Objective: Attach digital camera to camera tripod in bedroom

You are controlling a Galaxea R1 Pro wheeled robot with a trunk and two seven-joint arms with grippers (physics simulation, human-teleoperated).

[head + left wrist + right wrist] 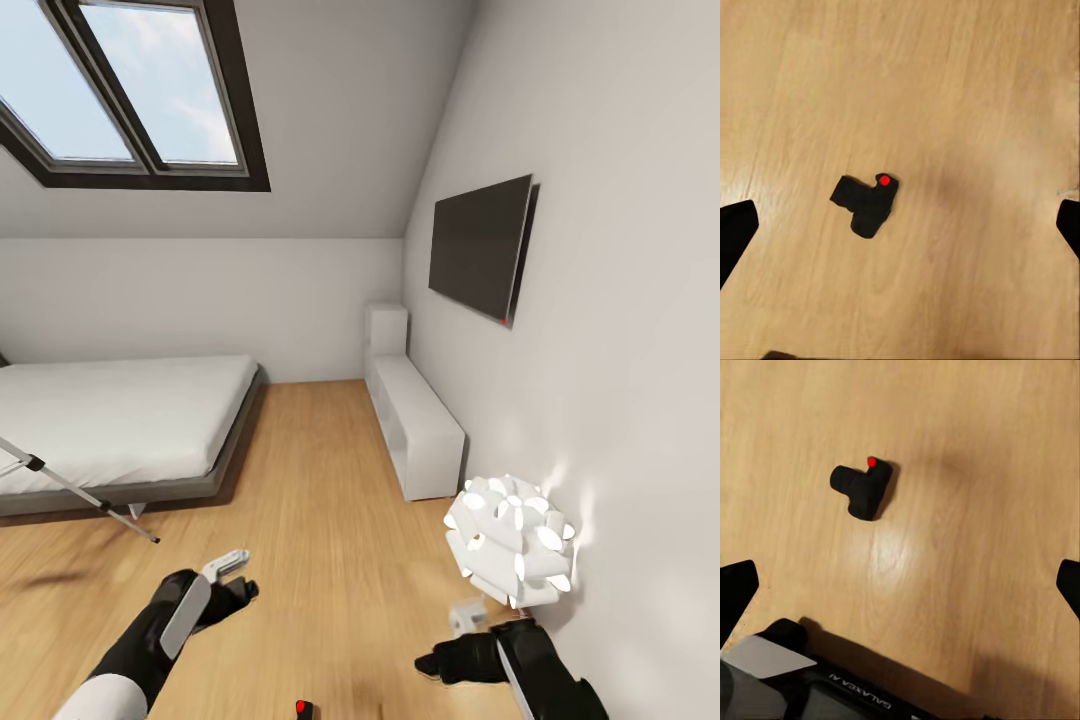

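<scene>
Digital camera (868, 205): lying on wood floor (330, 520), directly beneath left claw (900, 225); both claws wide, empty.

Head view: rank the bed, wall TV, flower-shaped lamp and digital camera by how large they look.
1. bed
2. wall TV
3. flower-shaped lamp, near the lens, so its rank is unsure
4. digital camera, cropped by the frame edge

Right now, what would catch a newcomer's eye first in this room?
Probably the glowing white petal lamp by the right wall, then the dark-framed skylight above the low bed. Down on the wood floor, a small black digital camera with a red button lies between the arms.
</scene>
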